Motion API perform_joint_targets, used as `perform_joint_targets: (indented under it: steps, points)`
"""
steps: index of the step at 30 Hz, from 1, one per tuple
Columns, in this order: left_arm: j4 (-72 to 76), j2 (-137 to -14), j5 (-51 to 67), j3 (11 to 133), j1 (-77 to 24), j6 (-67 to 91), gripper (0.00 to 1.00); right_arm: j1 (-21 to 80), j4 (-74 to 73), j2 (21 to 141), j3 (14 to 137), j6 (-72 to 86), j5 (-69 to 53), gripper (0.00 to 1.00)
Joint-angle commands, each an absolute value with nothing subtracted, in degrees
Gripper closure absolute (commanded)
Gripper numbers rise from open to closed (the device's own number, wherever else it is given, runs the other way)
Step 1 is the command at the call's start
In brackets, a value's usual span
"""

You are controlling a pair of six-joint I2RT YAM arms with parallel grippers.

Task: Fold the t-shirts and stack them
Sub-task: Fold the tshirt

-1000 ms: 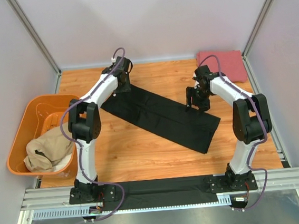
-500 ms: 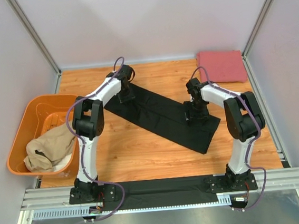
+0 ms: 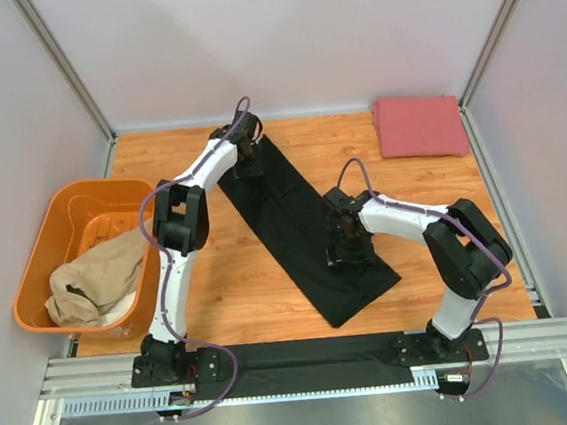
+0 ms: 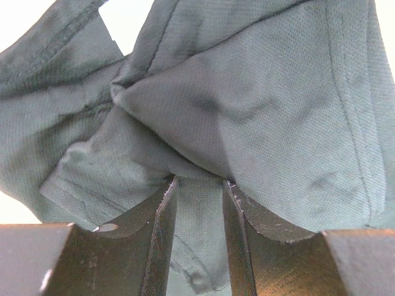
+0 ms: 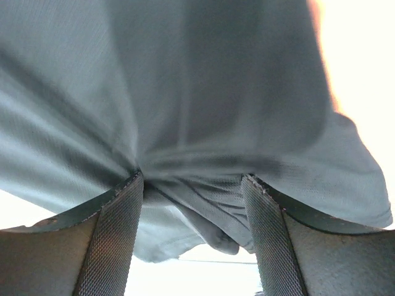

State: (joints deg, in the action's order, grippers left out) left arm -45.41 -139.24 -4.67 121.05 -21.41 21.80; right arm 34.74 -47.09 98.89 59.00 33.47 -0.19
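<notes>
The black t-shirt (image 3: 294, 221) lies as a long folded strip running diagonally from the back middle to the front middle of the wooden table. My left gripper (image 3: 249, 164) is at its far end, part open on the cloth (image 4: 247, 92), which lies flat between the fingertips (image 4: 197, 180). My right gripper (image 3: 346, 252) is over the near part of the strip, part open, with a bunched fold of the cloth (image 5: 185, 80) between its pads (image 5: 192, 176). The pinkish-red t-shirt (image 3: 419, 126) lies folded at the back right corner. The tan t-shirt (image 3: 94, 281) lies crumpled in the tub.
The orange plastic tub (image 3: 49, 227) stands off the table's left edge. Grey walls close in the table at the back and both sides. A black mat (image 3: 308, 363) covers the rail at the near edge between the arm bases.
Both grippers have swung the black t-shirt round: its near end moved left and towards the front, its far end moved right, so the strip now lies steeper. The right gripper moved left and nearer.
</notes>
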Motion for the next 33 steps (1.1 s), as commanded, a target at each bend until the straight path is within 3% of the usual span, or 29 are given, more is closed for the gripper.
perform_joint_targets:
  steps: [1, 9, 17, 19, 21, 23, 25, 26, 28, 33]
  points:
    - [-40.3, -144.4, 2.4, 124.0, -21.4, 16.2, 0.58, 39.7, -38.9, 101.6, 55.5, 44.2, -9.8, 0.33]
    - [-36.1, -144.2, 12.2, 128.2, -21.4, 12.4, 0.55, 43.3, -35.7, 102.4, 64.2, 48.4, -17.0, 0.33]
    - [-44.2, -126.0, 2.5, 124.3, -21.3, 8.0, 0.52, 41.4, -44.2, 98.9, 73.9, 32.4, -12.3, 0.32]
    - [-47.5, -121.6, 0.8, 121.9, -21.4, 9.9, 0.52, 40.1, -48.2, 97.0, 74.1, 28.6, -7.9, 0.25]
    - [-49.2, -114.8, 0.6, 116.0, -21.4, 11.9, 0.53, 38.8, -49.0, 95.0, 72.1, 24.1, -6.6, 0.18]
    - [-49.0, -107.9, 3.4, 106.7, -21.6, 15.5, 0.54, 36.0, -49.1, 93.1, 68.7, 20.9, -8.3, 0.18]
    - [-47.5, -101.8, 4.9, 95.6, -22.5, 19.3, 0.57, 33.6, -49.8, 92.8, 66.6, 19.6, -9.5, 0.27]
    - [-47.1, -100.0, 6.2, 91.8, -24.3, 20.5, 0.58, 33.1, -50.4, 92.8, 66.1, 19.2, -10.1, 0.4]
    - [-44.6, -95.7, 7.9, 81.3, -26.9, 24.9, 0.6, 32.8, -50.4, 92.7, 65.4, 18.9, -11.9, 0.43]
    - [-38.9, -92.9, 6.0, 67.3, -36.6, 31.0, 0.59, 32.0, -48.6, 91.2, 61.4, 21.1, -12.1, 0.35]
